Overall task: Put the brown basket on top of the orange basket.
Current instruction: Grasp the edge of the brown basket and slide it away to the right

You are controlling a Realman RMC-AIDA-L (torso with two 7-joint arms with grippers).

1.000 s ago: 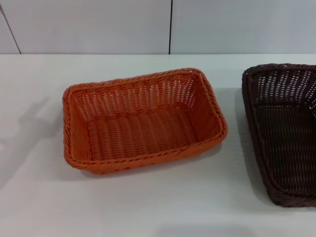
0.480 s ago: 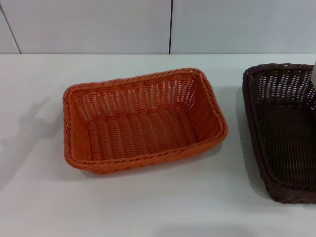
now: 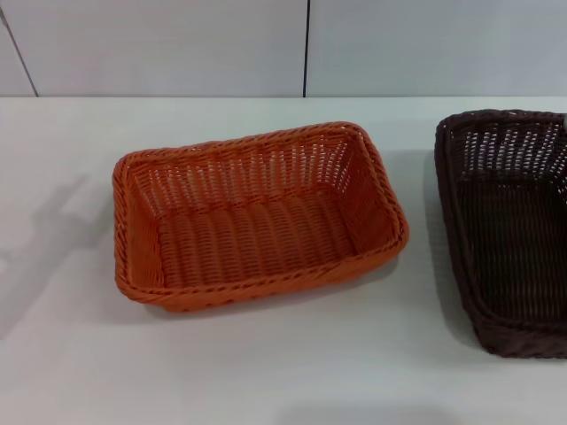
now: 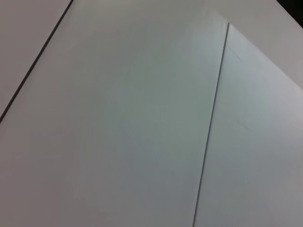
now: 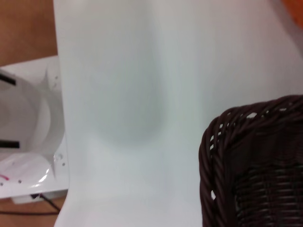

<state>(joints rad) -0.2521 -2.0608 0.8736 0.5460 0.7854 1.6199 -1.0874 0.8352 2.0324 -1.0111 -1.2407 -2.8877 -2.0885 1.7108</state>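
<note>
The orange basket [image 3: 257,221] stands open and empty on the white table [image 3: 266,372], in the middle of the head view. The brown basket [image 3: 509,230] is to its right, apart from it and cut off by the head view's right edge. One corner of the brown basket [image 5: 251,165] shows up close at the lower right of the right wrist view, so my right arm is right by it. Only a grey sliver of that arm [image 3: 564,122] shows, at the basket's far rim. My left gripper is out of view; its wrist view shows only white panels.
A white wall [image 3: 177,44] with dark seams runs behind the table's far edge. The right wrist view shows the table's edge, a white robot base [image 5: 23,142] and brown floor [image 5: 23,28] beyond it.
The brown basket has shifted slightly: its near end sits higher in the head view than before. A grey part appeared at the right edge by its far rim, then drew back to a sliver.
</note>
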